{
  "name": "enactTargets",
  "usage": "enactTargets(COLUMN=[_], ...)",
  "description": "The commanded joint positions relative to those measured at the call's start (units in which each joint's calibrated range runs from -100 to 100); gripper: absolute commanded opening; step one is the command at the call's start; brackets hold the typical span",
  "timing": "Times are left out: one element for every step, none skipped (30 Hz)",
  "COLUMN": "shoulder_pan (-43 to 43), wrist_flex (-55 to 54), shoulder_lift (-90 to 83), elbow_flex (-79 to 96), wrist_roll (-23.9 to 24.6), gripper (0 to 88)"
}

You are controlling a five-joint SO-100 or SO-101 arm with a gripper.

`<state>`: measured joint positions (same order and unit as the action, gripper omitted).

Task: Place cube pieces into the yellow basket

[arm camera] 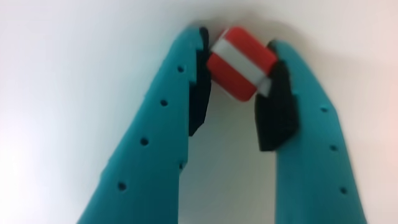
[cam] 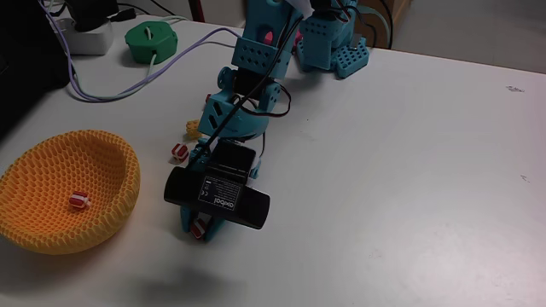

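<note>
1. Jaws [arm camera: 239, 65] of the teal arm are clamped on a red-and-white striped cube [arm camera: 239, 62]; in the wrist view the cube sits tilted between the two black pads [arm camera: 273, 112], touching both near the tips.
2. In the fixed view the arm reaches down toward the white desk [cam: 409, 170], its black wrist camera [cam: 217, 198] hiding most of the jaws, with the held cube [cam: 200, 228] peeking out just below it.
3. The yellow basket [cam: 51, 166] stands on the desk at the left of the fixed view, apart from the jaws, its mesh sides rounded.
4. One striped cube [cam: 78, 200] lies inside the basket on its bottom.
5. Another striped cube [cam: 179, 152] rests on the desk between the basket and the arm, and a small yellow cube [cam: 193, 130] lies just beyond it, beside the arm's body.
6. A green round object [cam: 151, 43] sits at the desk's far edge with pale cables [cam: 102, 89] running past it.
</note>
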<state>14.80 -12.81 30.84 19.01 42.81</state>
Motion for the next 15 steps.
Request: enactTargets(shoulder_pan=[1.5, 2.0, 2.6, 3.7, 4.9, 6.2, 7.7, 9.2, 10.6, 12.0, 13.5, 14.6, 15.5, 16.1, 16.4], wrist_flex=[17.6, 24.4, 30.3, 34.1, 35.9, 36.9, 37.5, 37.8, 37.8, 36.7, 34.7, 32.4, 30.1, 29.5, 29.8], shoulder_lift=[-12.7, -15.8, -18.7, -21.1, -22.8, -23.5, -23.5, -23.2, -22.4, -21.2, -19.8, -18.2, -16.7, -15.5, -14.8], elbow_flex=[-7.9, -11.4, -14.6, -17.0, -19.3, -21.8, -24.6, -26.9, -28.3, -28.7, -28.5, -28.2, -27.7, -27.5, -27.3], wrist_roll=[-5.5, -7.4, -9.1, -10.2, -10.8, -11.7, -12.6, -13.0, -12.9, -12.6, -12.5, -12.7, -13.2, -13.6, -14.2], gripper=[0.0, 0.0, 0.0, 0.0, 0.0, 0.0, 0.0, 0.0, 0.0, 0.0, 0.1, 7.5, 18.8, 34.5, 44.5])
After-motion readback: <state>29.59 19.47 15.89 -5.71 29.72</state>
